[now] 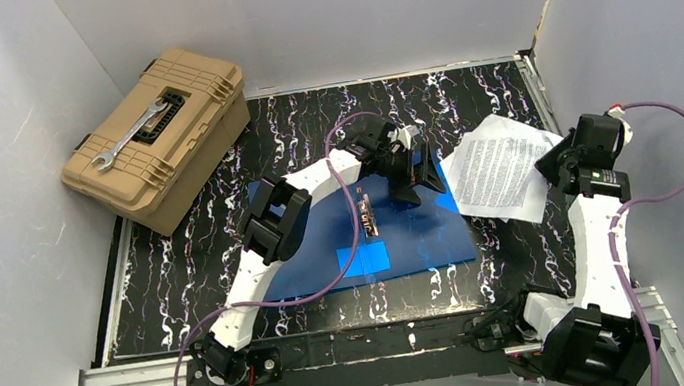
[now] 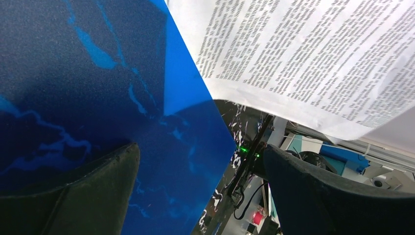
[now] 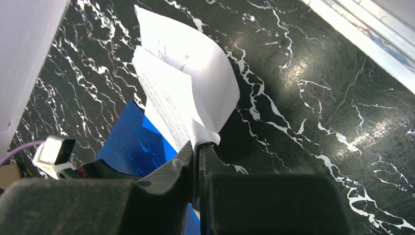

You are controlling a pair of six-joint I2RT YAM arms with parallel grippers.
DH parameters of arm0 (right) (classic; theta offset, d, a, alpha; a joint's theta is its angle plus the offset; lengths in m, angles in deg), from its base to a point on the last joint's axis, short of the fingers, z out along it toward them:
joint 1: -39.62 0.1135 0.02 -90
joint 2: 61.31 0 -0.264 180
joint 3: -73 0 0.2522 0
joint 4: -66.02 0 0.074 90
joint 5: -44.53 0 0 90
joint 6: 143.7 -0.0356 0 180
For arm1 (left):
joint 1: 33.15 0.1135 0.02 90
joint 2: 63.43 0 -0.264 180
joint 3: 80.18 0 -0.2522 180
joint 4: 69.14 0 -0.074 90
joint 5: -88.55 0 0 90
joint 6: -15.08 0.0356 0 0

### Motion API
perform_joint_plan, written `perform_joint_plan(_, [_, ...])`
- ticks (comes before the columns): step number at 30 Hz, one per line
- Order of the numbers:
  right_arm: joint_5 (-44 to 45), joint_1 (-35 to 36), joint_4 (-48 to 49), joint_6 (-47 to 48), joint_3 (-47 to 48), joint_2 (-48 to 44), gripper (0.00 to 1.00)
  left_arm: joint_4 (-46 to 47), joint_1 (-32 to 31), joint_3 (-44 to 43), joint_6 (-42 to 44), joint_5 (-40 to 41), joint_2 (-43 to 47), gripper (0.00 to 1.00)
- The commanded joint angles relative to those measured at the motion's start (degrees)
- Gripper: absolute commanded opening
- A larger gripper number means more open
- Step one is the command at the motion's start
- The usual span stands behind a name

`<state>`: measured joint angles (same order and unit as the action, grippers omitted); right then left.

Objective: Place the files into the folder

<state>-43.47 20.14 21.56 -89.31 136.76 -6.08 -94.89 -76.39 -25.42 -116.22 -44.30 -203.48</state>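
Up top on the overhead camera, the folder (image 1: 405, 240) lies flat in the middle of the black marbled counter (image 1: 188, 275). The left arm (image 1: 249, 277) runs from its base at the near left, bends at the elbow over the folder and stretches out to the folder's far right corner, where the left hand (image 1: 417, 180) points right toward the files, tilted partly down. The right arm (image 1: 592, 239) goes straight up the right side and its right hand (image 1: 557, 168) has the right edge of the files (image 1: 501, 171). The sheets sit just right of the folder, slightly raised and curled. Off in the far left corner there's a tan toolbox (image 1: 159, 143) with a wrench (image 1: 130, 135) lying on its lid.

Left wrist cam: the left hand (image 2: 200, 196) is spread wide, fingers (image 2: 68, 196) far apart and not pinching anything. The folder (image 2: 98, 88) fills the left side and its corner pokes into the gap. The files (image 2: 313, 54) hang across the upper right, with their edge very close to that corner.

Right wrist cam: the right hand (image 3: 198, 147) is clamped tight on the files (image 3: 186, 83), both fingers (image 3: 171, 171) squeezed together on the near corner. The sheets fan up and away over the counter (image 3: 318, 98), and a blue bit of the folder (image 3: 137, 142) shows just left of them.
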Motion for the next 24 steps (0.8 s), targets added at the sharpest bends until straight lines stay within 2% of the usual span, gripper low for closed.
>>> perform_joint_plan(1, [1.3,-0.3,-0.5,0.2,5.1,-1.3,0.11,-2.0,0.5,0.6,1.4,-0.3,5.8,0.96])
perform_joint_plan(3, [1.6,-0.3,-1.3,0.2,7.0,-1.4,0.1,-2.5,0.6,0.5,1.8,-0.3,6.5,0.97])
perform_joint_plan(6, [2.0,-0.3,-2.3,0.3,9.4,-1.4,0.17,-3.4,0.8,0.6,2.3,0.0,7.7,0.97])
perform_joint_plan(7, [1.8,-0.3,-2.7,0.4,10.0,-1.3,0.17,-3.5,0.8,0.8,2.3,0.0,8.2,0.97])
perform_joint_plan(10, [0.9,-0.3,-3.4,0.4,11.4,-1.8,0.05,-3.0,1.0,1.8,2.1,-0.1,10.0,0.97])
perform_joint_plan(12, [0.2,-0.3,-3.2,-0.1,12.1,-2.6,0.02,-2.3,1.1,2.7,1.5,-0.6,11.2,0.97])
perform_joint_plan(16, [-1.6,-0.3,-3.4,-1.5,14.3,-2.9,0.01,-1.8,1.2,4.1,0.8,-1.0,13.7,0.97])
perform_joint_plan(20, [-7.1,-0.3,-1.8,-4.5,14.6,-3.5,0.01,-1.1,1.3,6.4,-0.5,-0.8,17.0,0.97])
perform_joint_plan(24, [-11.3,-0.3,0.6,-7.5,15.4,-4.5,0.01,2.7,1.8,11.4,-4.6,-0.5,21.9,0.98])
